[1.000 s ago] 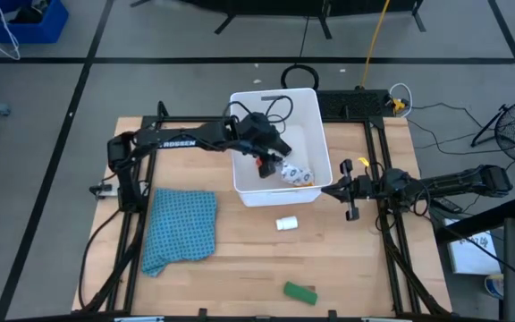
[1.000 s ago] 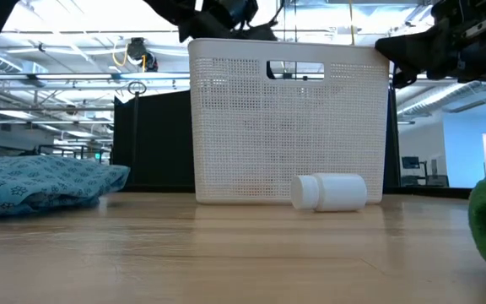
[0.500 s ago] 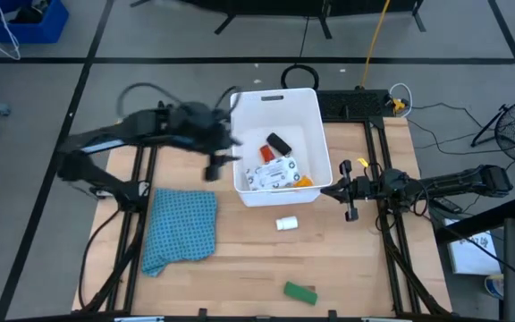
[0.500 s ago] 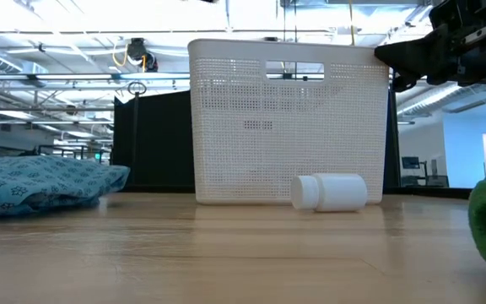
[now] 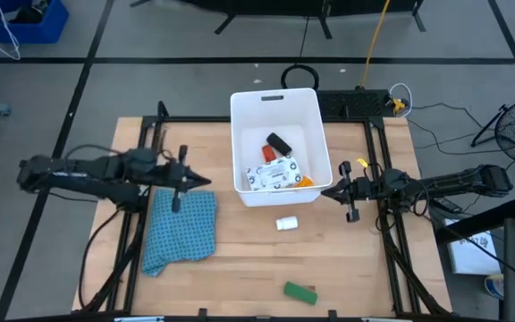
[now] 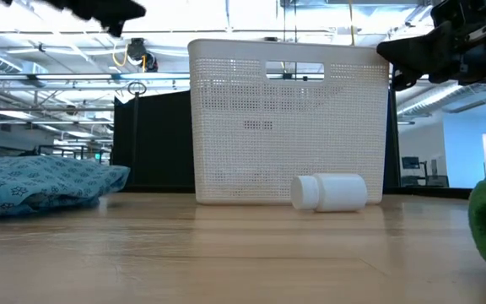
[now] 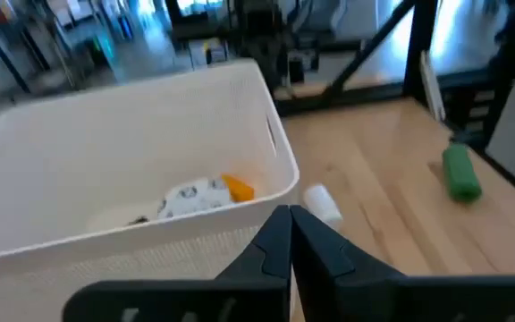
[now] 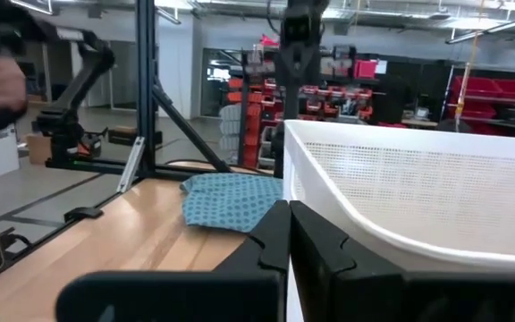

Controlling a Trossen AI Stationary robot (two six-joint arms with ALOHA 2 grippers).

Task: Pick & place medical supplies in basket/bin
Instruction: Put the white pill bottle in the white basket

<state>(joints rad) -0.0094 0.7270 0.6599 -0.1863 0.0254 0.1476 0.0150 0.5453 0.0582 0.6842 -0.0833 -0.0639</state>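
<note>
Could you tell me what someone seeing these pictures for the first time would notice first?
Most likely the white basket at the table's far middle, with the white packet, black block and orange piece lying inside. Next, the small white cylinder just in front of it, the green block by the near edge, and the blue cloth below the left gripper.

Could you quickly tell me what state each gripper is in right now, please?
Left gripper: shut, empty, above the blue cloth.
Right gripper: shut, empty, beside the white bin.
</note>
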